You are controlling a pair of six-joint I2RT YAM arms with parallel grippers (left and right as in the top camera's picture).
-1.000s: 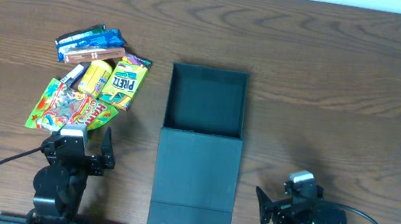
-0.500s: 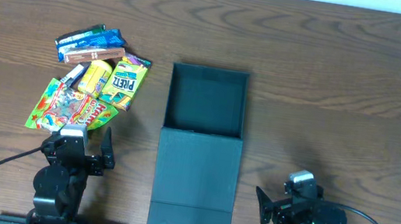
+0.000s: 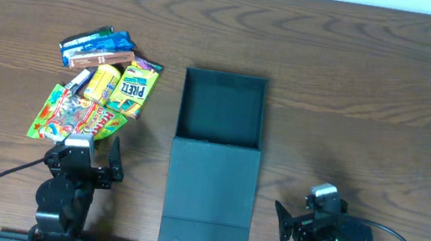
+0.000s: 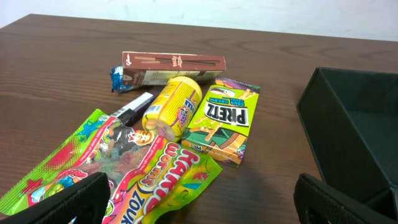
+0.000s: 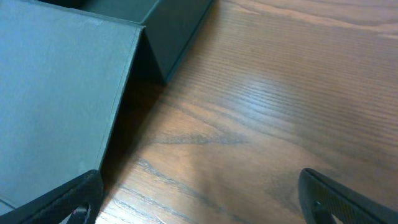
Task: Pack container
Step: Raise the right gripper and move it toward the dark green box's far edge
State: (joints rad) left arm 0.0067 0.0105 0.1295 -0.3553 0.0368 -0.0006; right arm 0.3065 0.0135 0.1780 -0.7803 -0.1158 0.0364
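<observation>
Packing is not begun. The dark green square box (image 3: 212, 183) is laid open, empty, between the left pincer (image 3: 91, 154) and right pincer (image 3: 303, 218), both spread wide. Bright snack packets (image 3: 101, 92) ahead of the left one must be grabbed next.

The container (image 3: 211, 189) is teal, the Pretz box (image 3: 137, 89) green.

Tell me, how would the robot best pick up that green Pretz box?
Probably from straight above with the left end effector, pinching the Pretz box across its long edges. It lies flat, and that width is its narrowest reachable span; the yellow packet lies close beside one edge.
</observation>
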